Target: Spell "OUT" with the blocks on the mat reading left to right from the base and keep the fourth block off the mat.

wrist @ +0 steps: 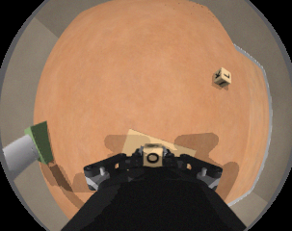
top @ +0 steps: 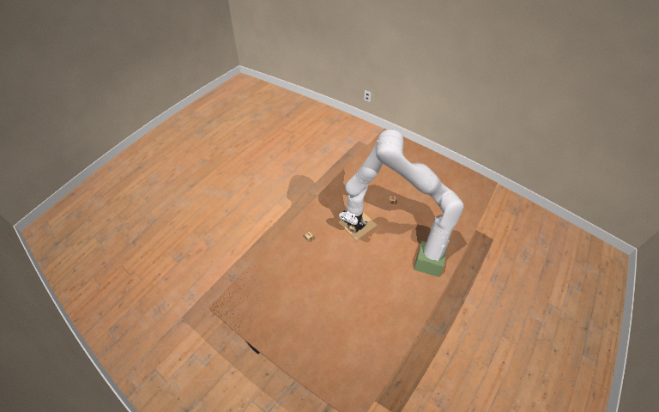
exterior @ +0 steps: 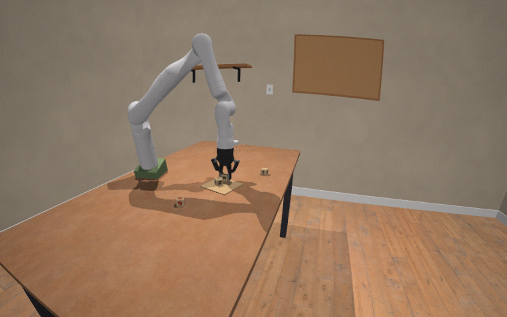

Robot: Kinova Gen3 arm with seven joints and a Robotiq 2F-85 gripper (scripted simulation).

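My gripper [exterior: 225, 176] [wrist: 152, 151] points down over the mat [top: 364, 233] [exterior: 224, 191] [wrist: 131, 139], shut on the O block [wrist: 152, 157]. The O faces up. This block is low over the mat or on it; I cannot tell whether it touches. Another block [exterior: 218, 181] stands on the mat close beside it; its top letter is unreadable. A block with dark letters [top: 308, 236] [exterior: 264, 171] [wrist: 223, 77] lies off the mat, on the side away from the base. A block with a red 9 [top: 393, 200] [exterior: 180, 201] lies off the mat, its top letter unclear.
The arm's green base [top: 429, 264] [exterior: 150, 169] [wrist: 39, 142] stands on the brown table [top: 323, 305] [exterior: 131, 251]. The table's edge runs beyond the block with dark letters. The arm arches above the table between base and mat.
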